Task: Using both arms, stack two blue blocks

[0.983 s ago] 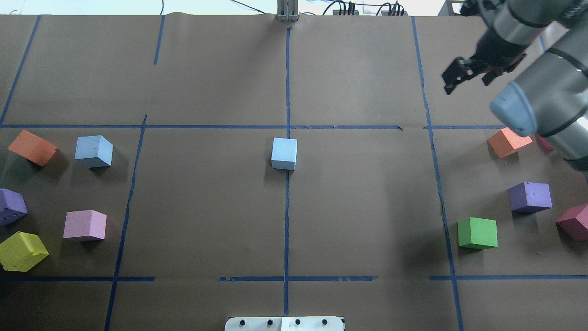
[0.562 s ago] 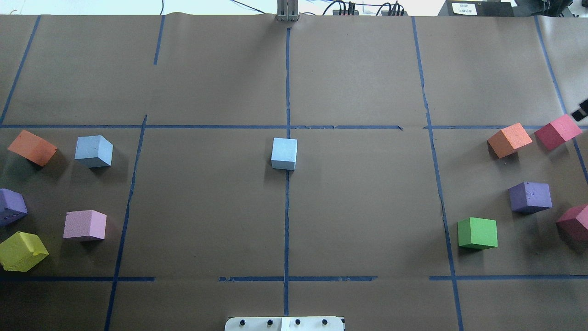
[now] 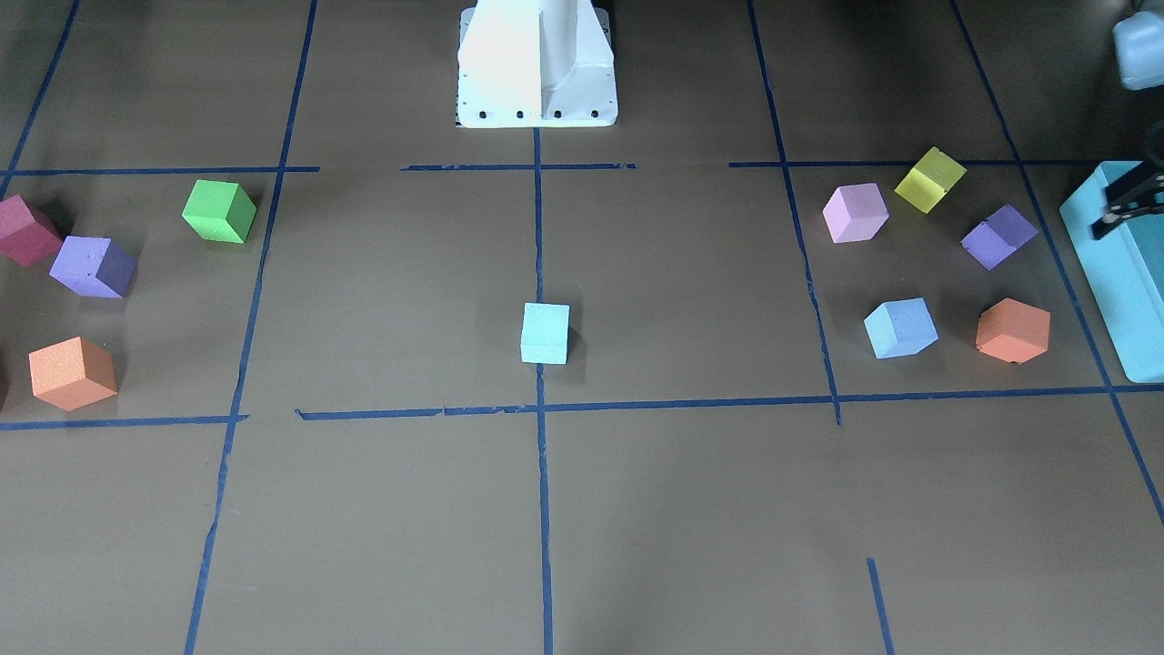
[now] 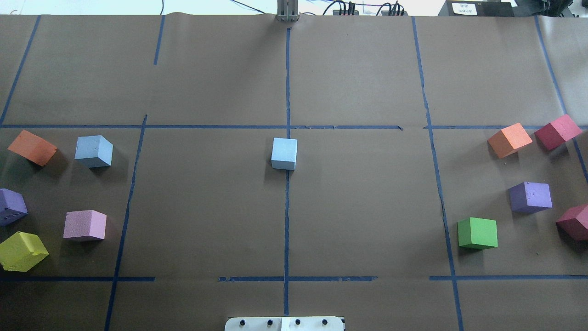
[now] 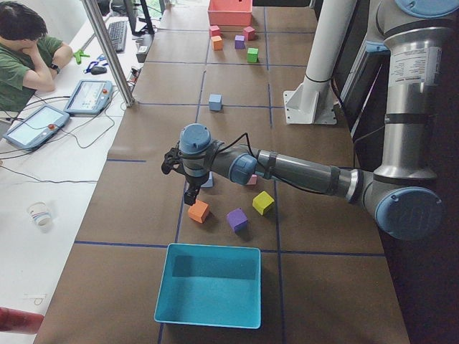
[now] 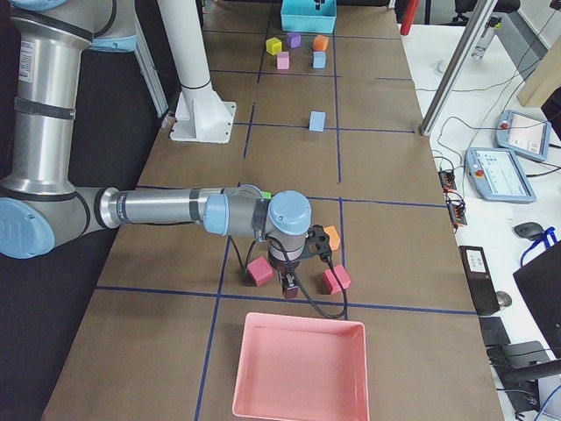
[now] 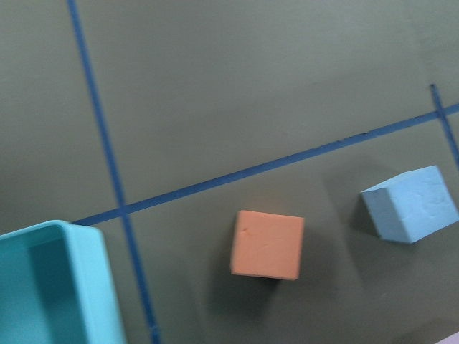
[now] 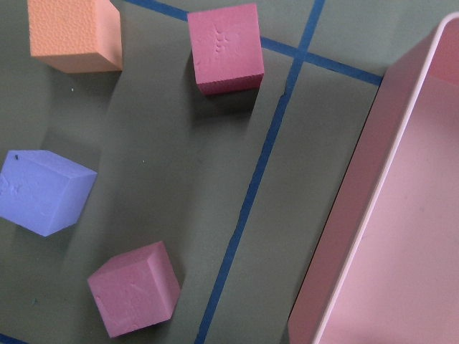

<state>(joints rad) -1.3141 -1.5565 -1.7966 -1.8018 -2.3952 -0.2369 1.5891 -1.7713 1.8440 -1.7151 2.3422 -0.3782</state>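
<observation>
One pale blue block [image 4: 284, 153] sits on the centre line of the table; it also shows in the front view [image 3: 545, 333]. The other blue block [image 4: 93, 151] sits at the left among other cubes, and shows in the left wrist view [image 7: 410, 204] beside an orange cube [image 7: 267, 244]. My left gripper [image 3: 1126, 202] is cut off by the front view's right edge, over the teal box [image 3: 1114, 300]; I cannot tell whether it is open or closed. In the left side view it [image 5: 189, 192] hangs above the orange cube. My right gripper [image 6: 289, 282] shows only in the right side view, among dark pink cubes; whether it is open or closed is unclear.
Left cluster: orange [image 4: 32, 147], purple [image 4: 11, 207], pink [image 4: 85, 225] and yellow [image 4: 22, 250] cubes. Right cluster: orange [image 4: 509, 139], red [image 4: 557, 132], purple [image 4: 530, 196], green [image 4: 477, 233] and dark pink [image 4: 574, 222] cubes. A pink tray [image 8: 387, 215] lies off the right end.
My right arm and gripper have swung out of the overhead view to the right, uncovering the red cube. No block has moved.
</observation>
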